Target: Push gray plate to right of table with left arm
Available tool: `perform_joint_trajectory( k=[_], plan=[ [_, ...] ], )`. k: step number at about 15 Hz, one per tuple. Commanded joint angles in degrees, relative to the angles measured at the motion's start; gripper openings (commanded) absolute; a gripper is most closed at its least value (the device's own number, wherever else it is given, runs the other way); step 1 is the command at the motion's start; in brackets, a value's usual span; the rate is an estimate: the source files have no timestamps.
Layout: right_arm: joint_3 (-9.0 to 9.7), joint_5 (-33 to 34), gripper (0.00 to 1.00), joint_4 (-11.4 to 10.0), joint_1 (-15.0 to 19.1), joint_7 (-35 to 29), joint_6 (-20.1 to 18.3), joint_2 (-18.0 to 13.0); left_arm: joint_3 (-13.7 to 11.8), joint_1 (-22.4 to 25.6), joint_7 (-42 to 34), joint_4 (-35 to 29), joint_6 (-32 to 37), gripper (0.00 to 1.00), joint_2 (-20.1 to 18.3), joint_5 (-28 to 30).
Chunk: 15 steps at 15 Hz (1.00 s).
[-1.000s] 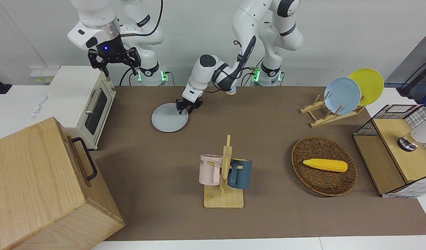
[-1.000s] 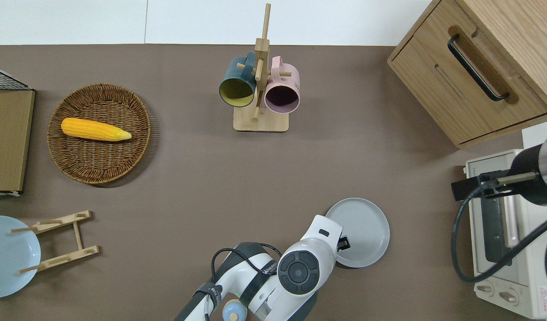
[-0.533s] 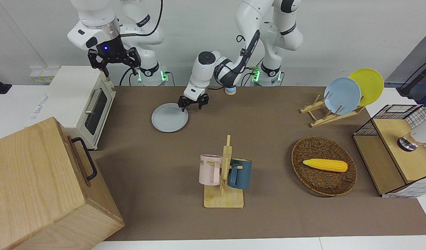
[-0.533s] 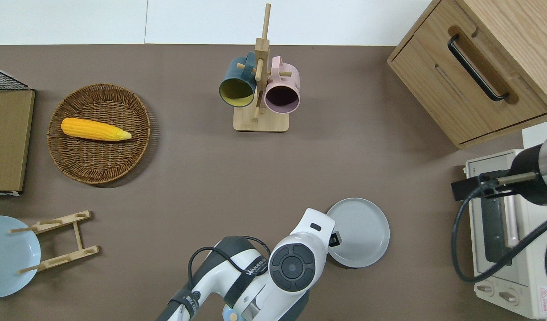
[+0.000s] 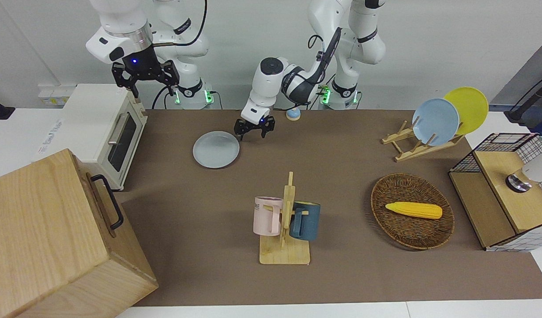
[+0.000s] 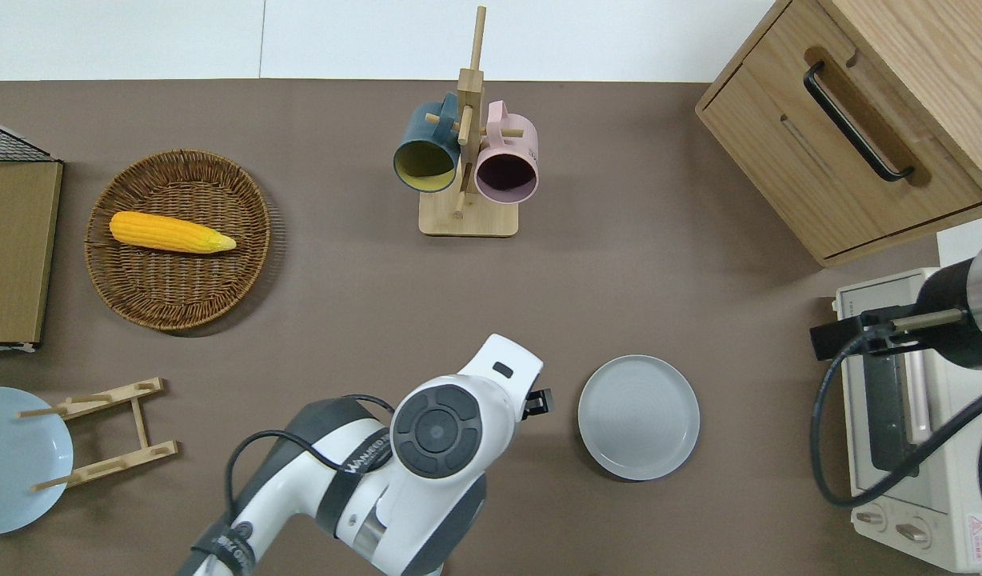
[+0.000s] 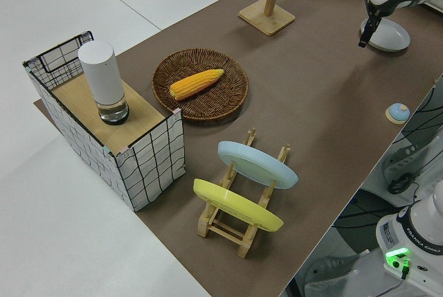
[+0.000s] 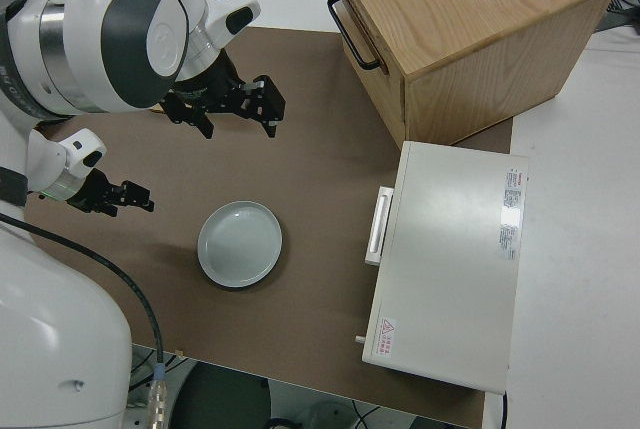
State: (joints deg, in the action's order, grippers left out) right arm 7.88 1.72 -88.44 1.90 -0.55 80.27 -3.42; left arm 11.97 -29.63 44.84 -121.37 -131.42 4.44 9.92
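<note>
The gray plate (image 5: pixel 216 149) lies flat on the table's brown mat (image 5: pixel 341 176), toward the right arm's end and near the robots; it also shows in the overhead view (image 6: pixel 639 417). My left gripper (image 5: pixel 254 131) is open and empty. It hangs well above bare mat beside the plate, toward the left arm's end, and is clear of the rim. In the overhead view the wrist hides most of it. The right arm is parked, its gripper (image 5: pixel 145 81) open and empty.
A white toaster oven (image 5: pixel 107 132) and a wooden cabinet (image 5: pixel 54 238) stand at the right arm's end. A mug rack (image 5: pixel 286 221) stands mid-table, farther from the robots. A wicker basket (image 5: pixel 412 229) with corn, a dish rack (image 5: pixel 419 148) and a wire-frame box (image 5: pixel 500 194) are toward the left arm's end.
My left gripper has come off the plate's rim, opened wider and moved toward the left arm's end. The plate has not moved. The right arm has not moved.
</note>
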Motion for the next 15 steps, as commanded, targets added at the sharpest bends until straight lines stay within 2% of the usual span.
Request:
perform_joint_trajectory(
  k=[1, 8, 12, 15],
  plan=[
    [1.09, 0.6, 0.996, 0.0, 1.3, 0.5, -0.8, -0.5, 0.2, 6.2, -10.4, -2.7, 5.5, 0.99, -5.1, -0.3],
    [1.09, 0.5, 0.996, 0.0, 1.3, 0.5, -0.8, -0.5, -0.1, 22.3, -31.6, -2.6, 15.5, 0.99, -10.9, -0.8],
    [1.09, 0.6, 0.996, 0.0, 1.3, 0.5, -0.8, -0.5, -0.1, 28.6, -37.4, -1.9, 17.7, 0.99, -13.3, -2.7],
    [1.09, 0.5, 0.996, 0.0, 1.3, 0.5, -0.8, -0.5, -0.5, 32.7, -43.1, 1.3, 21.5, 0.99, -14.3, -4.6]
  ],
)
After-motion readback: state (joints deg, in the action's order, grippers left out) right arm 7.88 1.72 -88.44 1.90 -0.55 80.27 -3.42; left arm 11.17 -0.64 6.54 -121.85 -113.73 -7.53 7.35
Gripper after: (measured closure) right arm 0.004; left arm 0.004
